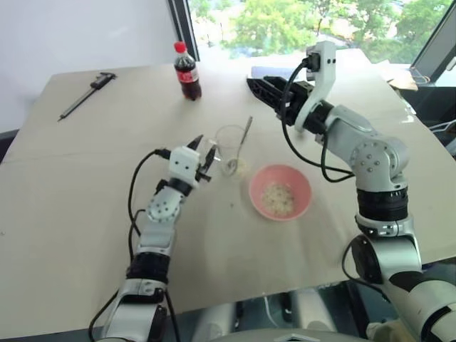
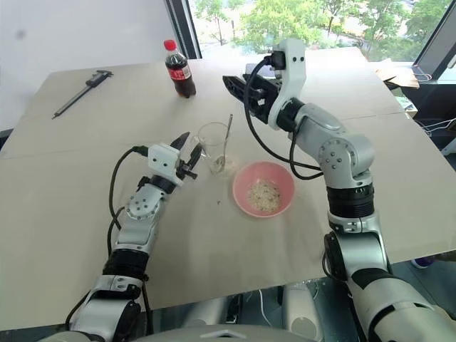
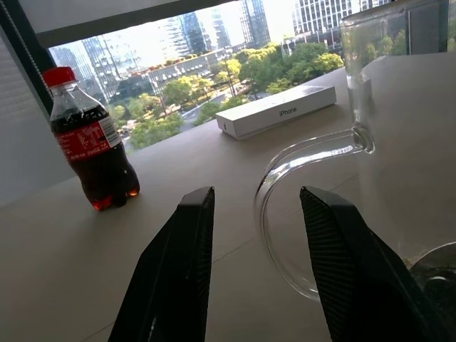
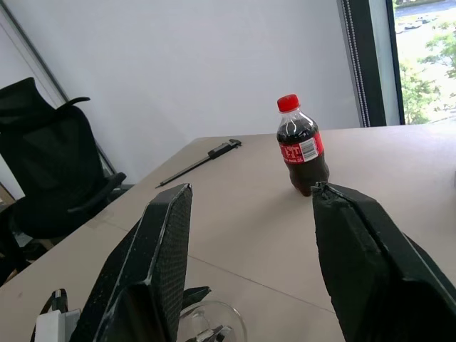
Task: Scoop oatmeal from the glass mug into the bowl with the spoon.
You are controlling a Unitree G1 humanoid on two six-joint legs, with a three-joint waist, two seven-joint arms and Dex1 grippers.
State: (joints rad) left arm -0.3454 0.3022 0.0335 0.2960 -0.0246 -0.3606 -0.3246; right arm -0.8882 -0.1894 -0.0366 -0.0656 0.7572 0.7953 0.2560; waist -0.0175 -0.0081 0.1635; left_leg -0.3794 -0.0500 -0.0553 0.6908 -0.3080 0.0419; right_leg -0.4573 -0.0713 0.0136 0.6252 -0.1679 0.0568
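Beside the glass mug (image 1: 229,146) I note the left gripper (image 1: 205,155) parted, empty, astride its handle; right gripper (image 1: 258,87) likewise parted, empty.

You have open bench (image 1: 85,214) along the near edge; the cola bottle (image 1: 187,71) and caliper (image 1: 87,94) block the far-left corner.

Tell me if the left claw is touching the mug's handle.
Apart. In the left wrist view the left claw stands open, and the glass mug's handle curves between its fingers with table showing on both sides.
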